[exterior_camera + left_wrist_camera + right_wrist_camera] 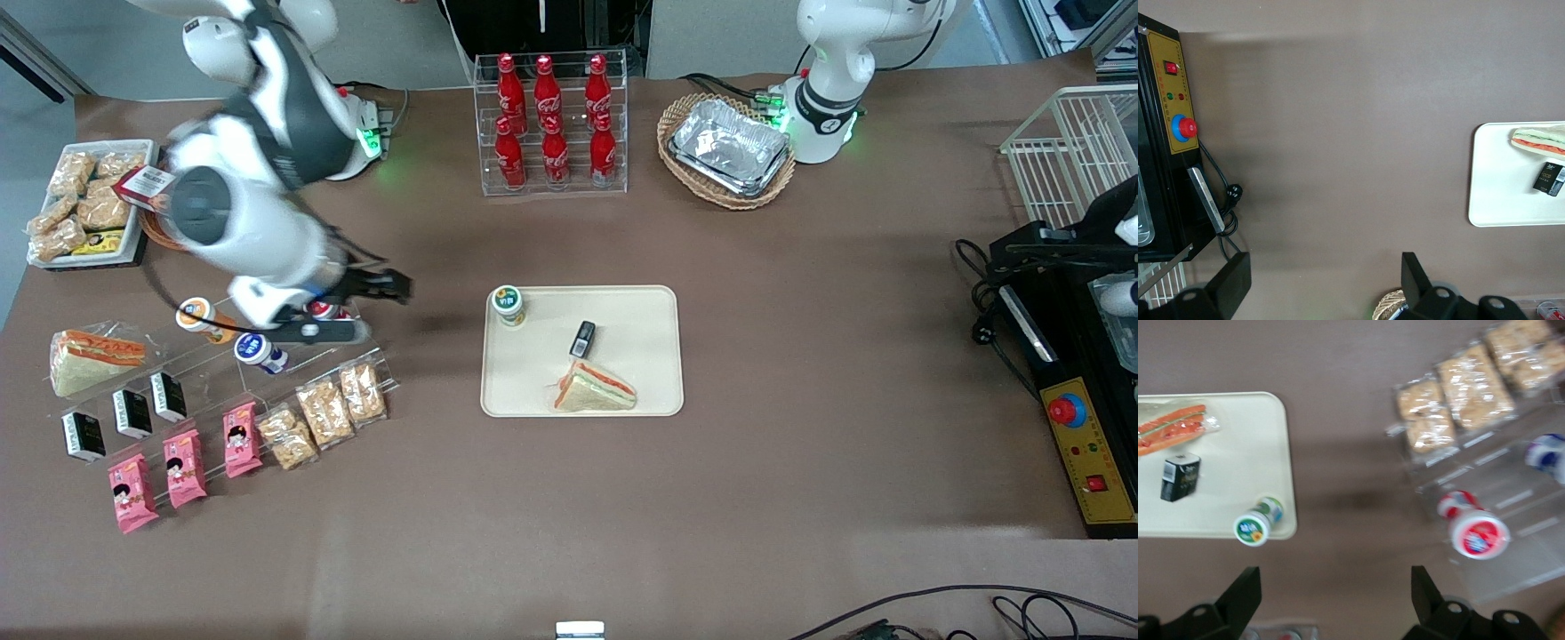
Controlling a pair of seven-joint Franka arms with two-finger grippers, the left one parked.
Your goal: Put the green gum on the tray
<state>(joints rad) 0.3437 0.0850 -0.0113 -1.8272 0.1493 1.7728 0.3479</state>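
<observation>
The green gum [508, 305] stands upright on the cream tray [640, 373], at the corner nearest the working arm and farthest from the front camera. It also shows in the right wrist view [1257, 523], on the tray [1238, 453] beside its rim. My right gripper [384, 286] is open and empty. It hangs above bare table between the tray and a clear rack of jars, apart from the gum. In the right wrist view the gripper [1335, 583] has its jaws spread wide with only brown table between them.
A wrapped sandwich [594, 389] and a small black box [582, 339] lie on the tray. Red-lidded [1478, 535], orange-lidded [196, 315] and blue-lidded [255, 349] jars sit on the rack with cracker packs [324, 411]. Cola bottles [551, 124] and a wicker basket [674, 116] stand farther back.
</observation>
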